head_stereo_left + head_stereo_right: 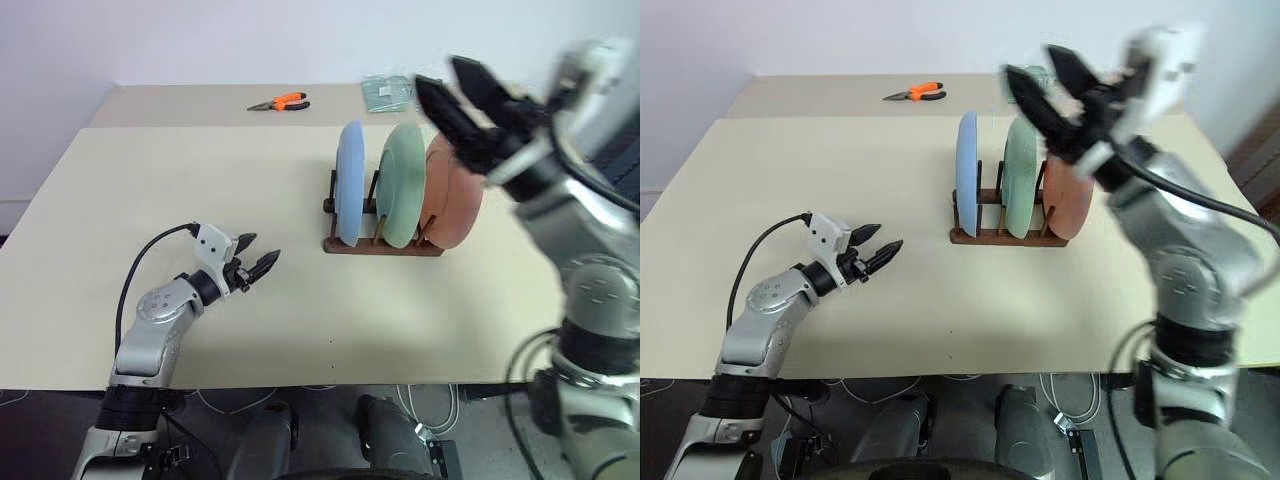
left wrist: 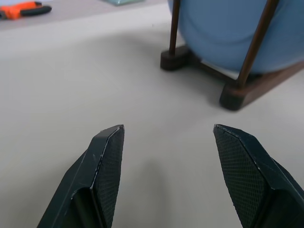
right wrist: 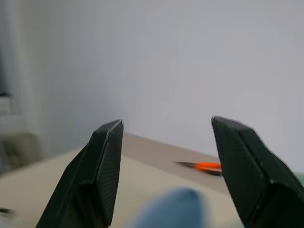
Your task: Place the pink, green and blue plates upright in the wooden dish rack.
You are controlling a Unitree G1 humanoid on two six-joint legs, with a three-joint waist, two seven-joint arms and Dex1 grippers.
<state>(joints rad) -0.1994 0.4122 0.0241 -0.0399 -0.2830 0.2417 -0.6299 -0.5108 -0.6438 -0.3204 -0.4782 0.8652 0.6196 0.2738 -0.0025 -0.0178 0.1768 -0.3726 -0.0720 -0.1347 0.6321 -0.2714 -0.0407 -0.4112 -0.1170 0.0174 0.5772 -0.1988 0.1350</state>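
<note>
Three plates stand upright in the wooden dish rack [image 1: 385, 246]: the blue plate [image 1: 349, 182] on the left, the green plate [image 1: 404, 184] in the middle, the pink plate [image 1: 455, 200] on the right. My right gripper [image 1: 452, 88] hangs open in the air above the pink plate, holding nothing. Low over the table to the left of the rack, my left gripper [image 1: 260, 258] is open and empty, pointing toward the rack. In the left wrist view the blue plate [image 2: 223, 33] stands between the rack's pegs [image 2: 255, 45].
Orange-handled pliers [image 1: 281, 102] lie at the table's far side. A pale green packet [image 1: 388, 92] lies behind the rack. The table's front edge [image 1: 300, 385] runs just before my arms, with cables below it.
</note>
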